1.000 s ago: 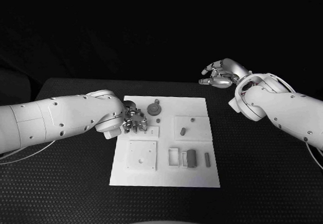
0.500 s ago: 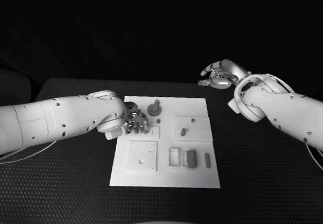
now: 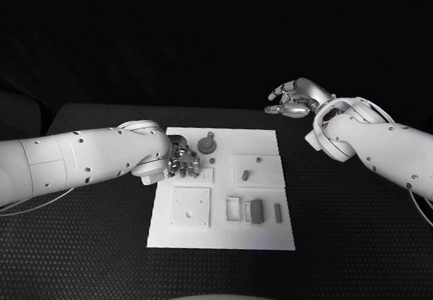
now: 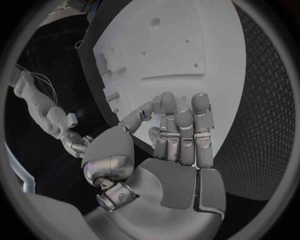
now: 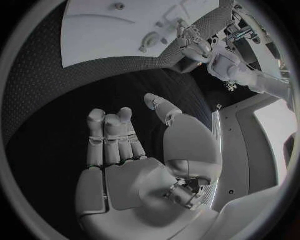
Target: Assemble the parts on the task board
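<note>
From my head camera, the white rectangular task board [image 3: 220,240] lies in the middle of the black textured bench [image 3: 350,228]. My left hand [image 3: 183,160] sits over the board's upper left part, fingers pointing down beside a round grey disc-shaped part [image 3: 207,147]; I cannot tell here whether anything is between the fingers. Small grey block-shaped parts [image 3: 256,211] stand in recesses toward the board's lower right, and a short grey peg [image 3: 244,173] lies on a raised square plate. My right hand [image 3: 292,101] hovers well apart from the board, past the bench's far edge, fingers curled inward around nothing.

From my left wrist, my left hand [image 4: 178,132] has its fingers curled and close together over the task board [image 4: 206,45], the thumb bent in toward them. I cannot tell if a part is pinched there.

From my right wrist, my right hand [image 5: 125,135] shows fingers folded together, the thumb apart, nothing in the palm, past the bench's edge. The task board [image 5: 106,40] lies beyond it, with my left hand [image 5: 190,42] on its edge.
</note>
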`<move>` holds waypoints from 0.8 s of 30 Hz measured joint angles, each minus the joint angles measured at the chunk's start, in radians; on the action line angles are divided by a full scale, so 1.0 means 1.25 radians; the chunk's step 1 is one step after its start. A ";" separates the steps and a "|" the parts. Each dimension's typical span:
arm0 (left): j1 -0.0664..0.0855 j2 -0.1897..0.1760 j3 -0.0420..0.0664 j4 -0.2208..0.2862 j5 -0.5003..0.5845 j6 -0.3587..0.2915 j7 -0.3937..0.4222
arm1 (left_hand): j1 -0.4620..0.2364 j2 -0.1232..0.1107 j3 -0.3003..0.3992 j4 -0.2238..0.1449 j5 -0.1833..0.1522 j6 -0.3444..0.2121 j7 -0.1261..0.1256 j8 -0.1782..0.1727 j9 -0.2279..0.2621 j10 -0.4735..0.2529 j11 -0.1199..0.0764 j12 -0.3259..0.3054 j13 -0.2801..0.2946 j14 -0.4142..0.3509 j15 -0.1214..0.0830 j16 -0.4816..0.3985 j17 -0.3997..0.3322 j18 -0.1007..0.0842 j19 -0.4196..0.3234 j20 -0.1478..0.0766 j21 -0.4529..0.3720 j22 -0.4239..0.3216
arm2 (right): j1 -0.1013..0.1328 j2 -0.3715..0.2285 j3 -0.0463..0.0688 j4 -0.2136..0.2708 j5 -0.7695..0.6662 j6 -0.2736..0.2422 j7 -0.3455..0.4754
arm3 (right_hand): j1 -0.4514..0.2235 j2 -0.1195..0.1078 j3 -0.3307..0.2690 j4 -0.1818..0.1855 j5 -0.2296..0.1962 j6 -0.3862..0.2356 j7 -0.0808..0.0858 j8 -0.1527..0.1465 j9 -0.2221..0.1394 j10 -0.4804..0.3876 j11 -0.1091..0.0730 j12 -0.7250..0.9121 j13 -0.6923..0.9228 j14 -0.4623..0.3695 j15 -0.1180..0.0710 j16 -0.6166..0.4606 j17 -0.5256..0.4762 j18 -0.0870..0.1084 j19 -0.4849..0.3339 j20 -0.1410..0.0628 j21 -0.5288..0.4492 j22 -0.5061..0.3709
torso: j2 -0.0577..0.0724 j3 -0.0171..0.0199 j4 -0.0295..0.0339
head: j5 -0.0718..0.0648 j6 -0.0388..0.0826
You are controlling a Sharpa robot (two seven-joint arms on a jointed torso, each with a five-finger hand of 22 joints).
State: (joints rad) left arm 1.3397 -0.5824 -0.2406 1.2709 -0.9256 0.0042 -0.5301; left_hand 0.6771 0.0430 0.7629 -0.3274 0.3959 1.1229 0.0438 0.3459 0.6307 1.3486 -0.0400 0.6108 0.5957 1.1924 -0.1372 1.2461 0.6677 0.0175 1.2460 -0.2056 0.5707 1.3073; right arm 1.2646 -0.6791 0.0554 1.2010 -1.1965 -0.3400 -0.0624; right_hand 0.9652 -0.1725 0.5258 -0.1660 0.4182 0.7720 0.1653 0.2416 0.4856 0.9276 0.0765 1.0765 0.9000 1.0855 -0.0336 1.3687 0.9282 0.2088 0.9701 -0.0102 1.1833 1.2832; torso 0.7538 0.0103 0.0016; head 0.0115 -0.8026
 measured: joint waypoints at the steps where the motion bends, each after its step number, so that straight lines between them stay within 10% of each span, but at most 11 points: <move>1: 0.000 0.000 0.000 0.000 -0.006 0.002 0.000 | 0.000 0.000 0.000 0.000 0.000 0.000 0.000 0.000 0.001 0.000 0.000 0.000 0.000 0.000 0.000 0.000 -0.001 0.000 0.000 0.000 0.000 0.000 | 0.000 0.000 0.000 0.000 0.000 0.000 0.000 | 0.000 0.000 0.000 0.000 0.000 0.000 0.000 0.000 0.000 0.000 0.000 0.000 -0.001 0.000 0.000 0.000 0.000 0.000 0.000 0.000 0.000 0.000 | 0.000 0.0000 0.0000 | 0.000 -0.001; 24: -0.003 0.006 0.001 -0.002 -0.069 0.022 -0.006 | -0.013 0.005 0.000 0.000 0.017 0.003 -0.001 0.000 0.021 0.005 0.000 0.019 0.000 0.003 -0.003 0.022 -0.013 0.000 0.011 0.000 0.019 0.000 | 0.000 0.000 0.000 0.001 0.000 0.008 0.000 | 0.003 0.003 0.000 0.000 0.000 -0.002 0.001 0.000 -0.001 0.000 0.000 0.000 -0.001 0.000 0.000 0.000 0.000 0.000 0.000 0.000 0.000 -0.001 | 0.000 0.0003 0.0005 | -0.002 -0.004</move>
State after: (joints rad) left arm 1.3362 -0.5752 -0.2394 1.2684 -1.0115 0.0318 -0.5378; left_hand 0.6612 0.0493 0.7629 -0.3275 0.4175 1.1265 0.0421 0.3460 0.6572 1.3552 -0.0400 0.6340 0.5958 1.1958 -0.1406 1.2732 0.6520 0.0178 1.2598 -0.2051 0.5945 1.3078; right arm 1.2646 -0.6793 0.0554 1.2026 -1.1965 -0.3301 -0.0620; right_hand 0.9692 -0.1685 0.5258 -0.1660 0.4182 0.7701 0.1672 0.2416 0.4847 0.9276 0.0765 1.0765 0.8982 1.0855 -0.0336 1.3687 0.9278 0.2088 0.9700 -0.0100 1.1833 1.2825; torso 0.7534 0.0106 0.0022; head 0.0093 -0.8074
